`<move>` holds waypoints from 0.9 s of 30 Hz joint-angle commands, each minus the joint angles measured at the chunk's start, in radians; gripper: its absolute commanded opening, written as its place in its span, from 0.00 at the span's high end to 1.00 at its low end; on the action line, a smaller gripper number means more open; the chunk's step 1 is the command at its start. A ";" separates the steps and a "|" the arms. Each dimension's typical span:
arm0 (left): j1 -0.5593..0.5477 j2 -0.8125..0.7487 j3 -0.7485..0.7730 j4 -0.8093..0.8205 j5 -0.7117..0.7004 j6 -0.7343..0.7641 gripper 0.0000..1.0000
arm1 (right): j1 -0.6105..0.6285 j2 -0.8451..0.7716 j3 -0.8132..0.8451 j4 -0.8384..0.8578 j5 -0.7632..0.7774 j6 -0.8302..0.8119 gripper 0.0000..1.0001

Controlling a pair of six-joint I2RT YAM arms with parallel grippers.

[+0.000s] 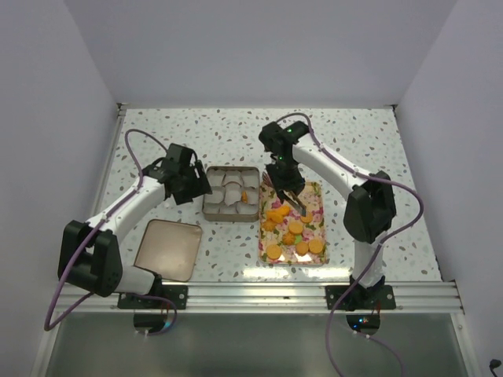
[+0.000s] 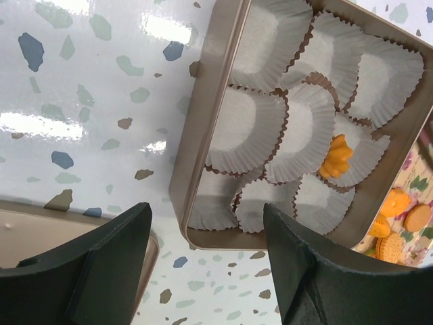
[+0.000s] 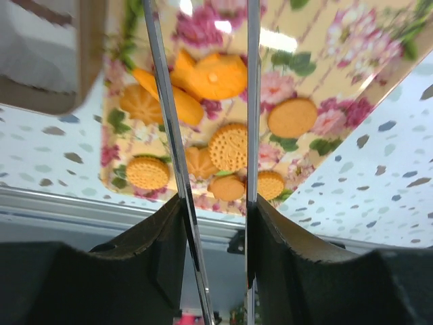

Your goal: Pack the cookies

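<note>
Several orange cookies (image 1: 292, 228) lie on a flowered tray (image 1: 317, 206), and one orange cookie (image 2: 336, 157) sits in a paper cup inside the tin (image 1: 206, 206). My right gripper (image 1: 281, 174) is shut on metal tongs (image 1: 292, 198) that point down at the tray's far end. In the right wrist view the two tong arms (image 3: 162, 108) run from my fingers over the tray, with a pile of cookies (image 3: 216, 76) between them; the tips are out of frame. My left gripper (image 2: 206, 227) is open and holds nothing, above the table just off the tin's near-left corner (image 2: 196, 233).
The tin holds several white paper cups (image 2: 247, 125). Its lid (image 1: 169, 249) lies upside down at the front left, its edge under my left finger (image 2: 40, 233). The tray (image 3: 338, 68) lies just right of the tin. A metal rail (image 1: 259, 294) runs along the table's near edge.
</note>
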 commanded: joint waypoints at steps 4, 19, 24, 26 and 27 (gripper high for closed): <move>0.009 -0.052 0.093 -0.055 -0.013 0.040 0.28 | 0.003 0.030 0.265 -0.236 0.025 0.020 0.59; 0.009 -0.098 0.110 -0.112 -0.011 0.043 0.28 | 0.054 0.068 0.253 -0.147 -0.077 0.058 0.58; 0.009 -0.116 0.095 -0.118 -0.016 0.043 0.28 | 0.054 0.038 0.150 -0.094 -0.083 0.061 0.57; 0.009 -0.121 0.087 -0.120 -0.011 0.042 0.28 | 0.054 0.039 0.127 -0.071 -0.081 0.061 0.57; 0.009 -0.122 0.085 -0.120 -0.010 0.042 0.28 | 0.054 0.041 0.124 -0.067 -0.083 0.061 0.56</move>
